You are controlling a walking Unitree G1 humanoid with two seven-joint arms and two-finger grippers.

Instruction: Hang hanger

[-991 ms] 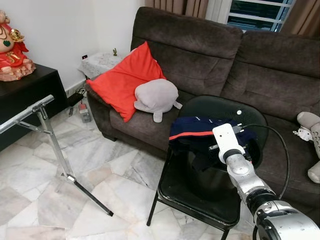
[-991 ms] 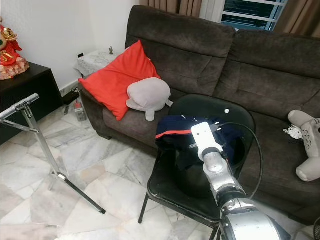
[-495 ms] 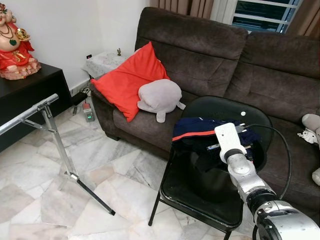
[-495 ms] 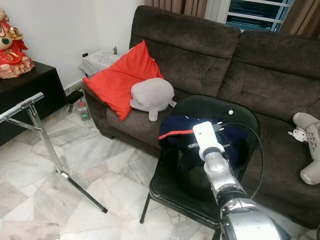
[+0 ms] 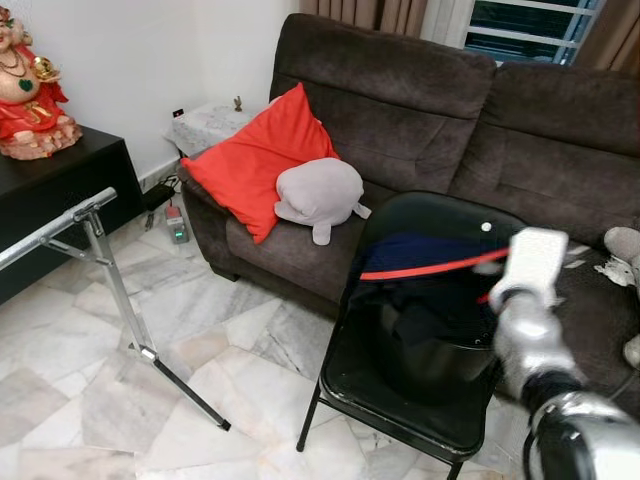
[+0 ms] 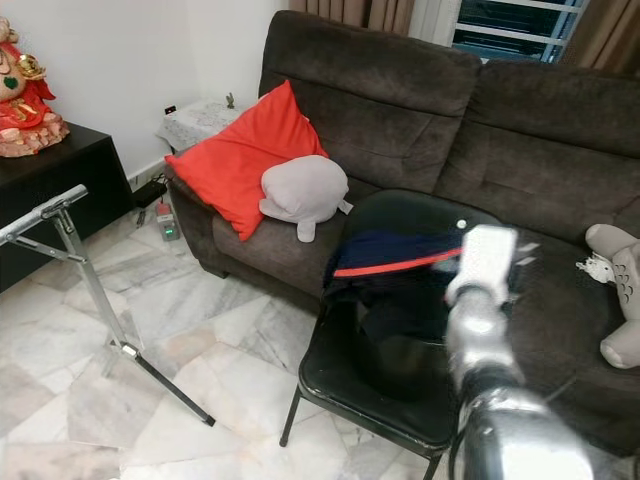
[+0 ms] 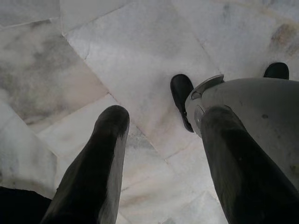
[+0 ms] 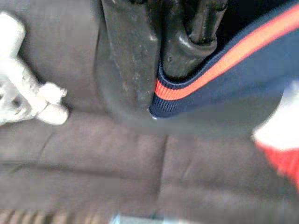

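Your right gripper (image 8: 173,51) is pinching the navy garment (image 5: 425,260) at its orange-trimmed edge, with both black fingers (image 8: 128,56) pressed against the fabric and the dark sofa (image 8: 93,154) filling the background beyond them. From the head cameras you see the right arm blurred, its white wrist block (image 5: 532,262) raised over the far edge of the black chair (image 5: 400,390), and the garment stretches away from it to the robot's left, draped in front of the chair's round back with the orange stripe (image 5: 430,268) pulled taut. You cannot make out a hanger itself; the cloth hides whatever is inside it. Past the gripper, on the sofa cushion, lies a pale plush toy (image 8: 23,100). Well off to the left of the gripper you have a red cushion (image 5: 255,160) and a grey plush (image 5: 318,195) on the sofa seat, and farther left still a metal rack (image 5: 95,270) standing on the marble floor (image 5: 110,390) beside a black cabinet (image 5: 50,190) with a red figurine (image 5: 30,90). Your left gripper (image 7: 161,140) hangs idle, fingers spread apart, pointing down at the floor tiles near the robot's foot (image 7: 180,95)
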